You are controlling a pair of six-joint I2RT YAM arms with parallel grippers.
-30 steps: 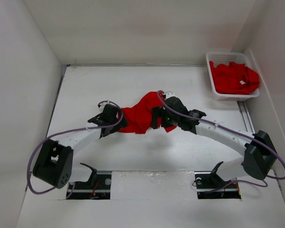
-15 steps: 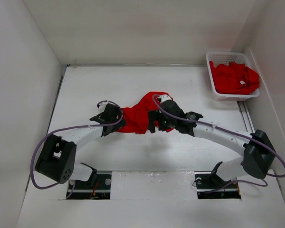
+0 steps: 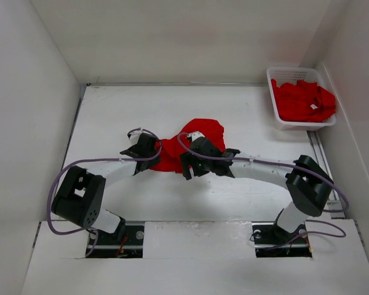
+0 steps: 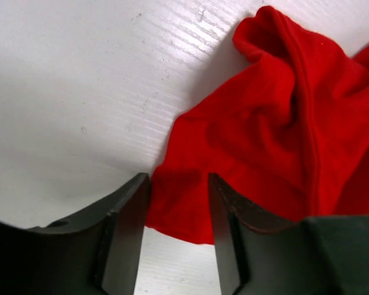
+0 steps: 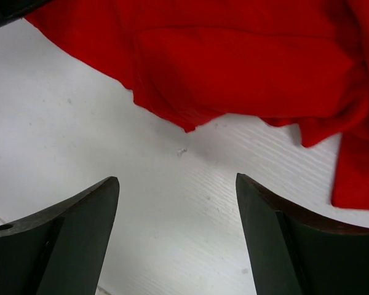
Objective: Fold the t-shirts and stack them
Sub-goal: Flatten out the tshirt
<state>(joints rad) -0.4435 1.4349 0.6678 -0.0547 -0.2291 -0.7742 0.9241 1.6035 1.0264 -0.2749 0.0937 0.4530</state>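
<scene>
T-shirt (image 4: 264, 141) edge pinched in left claw (image 4: 177, 183), right claw (image 5: 176, 179) spread just beside it

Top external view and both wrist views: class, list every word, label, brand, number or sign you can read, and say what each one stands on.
No word, number, brand or sign can be read in any view.
Small white tag on the t-shirts in the basket: too small to read.
Red t-shirt on the table: plain cloth, no print showing.
</scene>
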